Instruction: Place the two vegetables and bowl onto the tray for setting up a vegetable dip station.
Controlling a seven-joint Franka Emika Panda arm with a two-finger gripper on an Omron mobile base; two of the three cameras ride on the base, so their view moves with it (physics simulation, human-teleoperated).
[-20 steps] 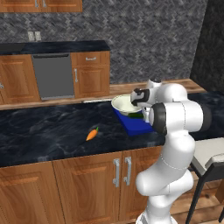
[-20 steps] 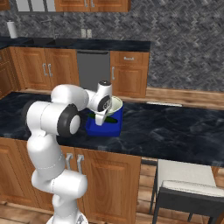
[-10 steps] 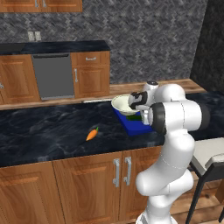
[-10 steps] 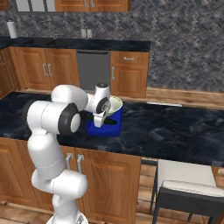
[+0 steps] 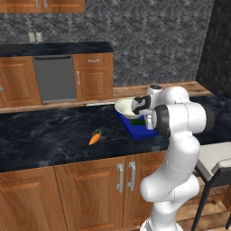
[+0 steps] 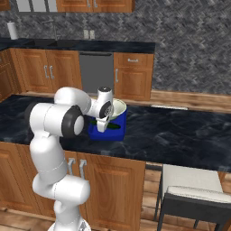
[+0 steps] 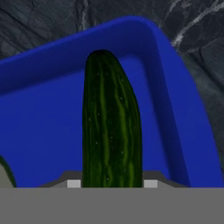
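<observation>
My gripper (image 7: 112,183) is shut on the dark green vegetable (image 7: 111,127), which sticks out lengthwise between the finger tips just above the floor of the blue tray (image 7: 43,122). From the base cameras the hand (image 5: 142,105) hangs low over the tray (image 5: 134,129), next to the pale cream bowl (image 5: 125,107) that sits on the tray's far part. The same bowl (image 6: 118,106) and tray (image 6: 107,133) show behind my gripper (image 6: 103,122). The orange carrot (image 5: 94,138) lies alone on the dark counter, well left of the tray.
The dark marble counter (image 5: 45,135) runs left to right, with wooden cabinet doors (image 5: 90,189) below its front edge. A grey-seated chair (image 6: 194,189) stands right of the base. Across the aisle are a dishwasher (image 5: 55,79) and more cabinets.
The hand has sunk a little toward the tray with the dark green vegetable still in it. Carrot, bowl and tray have stayed put.
</observation>
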